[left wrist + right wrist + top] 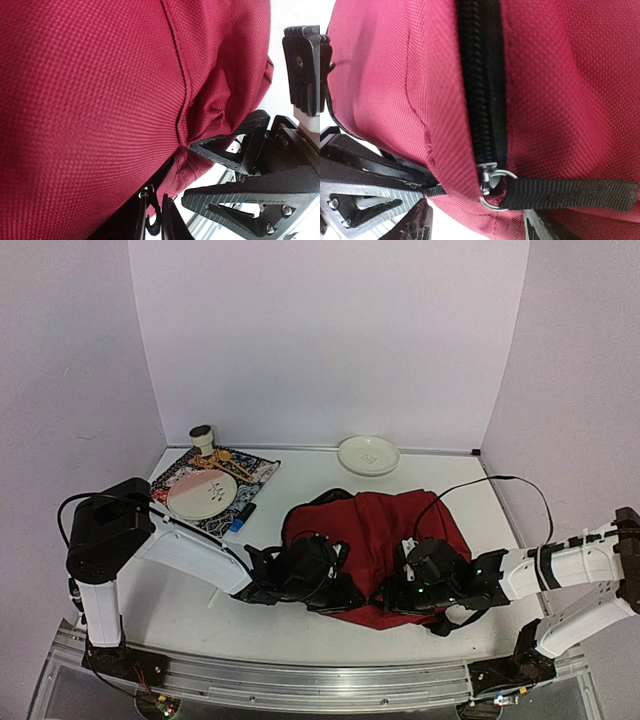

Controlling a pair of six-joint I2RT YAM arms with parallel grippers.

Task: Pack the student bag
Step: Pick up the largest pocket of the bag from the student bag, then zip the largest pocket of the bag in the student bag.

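Both arms reach in low from the near edge to the student bag [372, 530], which lies slumped in the middle of the table [270, 630], its near hem between the two wrists. On my left wrist feed, the left gripper [187, 171] has its fingers drawn together on a small black zipper pull at the bag's edge. Whether they squeeze it I cannot tell. On the right wrist feed, the right gripper [432, 188] has its fingers parted just below the black zipper's slider. The zipper's slider [488, 176] carries a ring with a black pull strap [570, 195] lying sideways. Well apart at the back left I see a pinkish plate [201, 494] on a patterned cloth [258, 472], with a small cup [202, 435] behind it. A white dish [368, 454] sits near the back wall.
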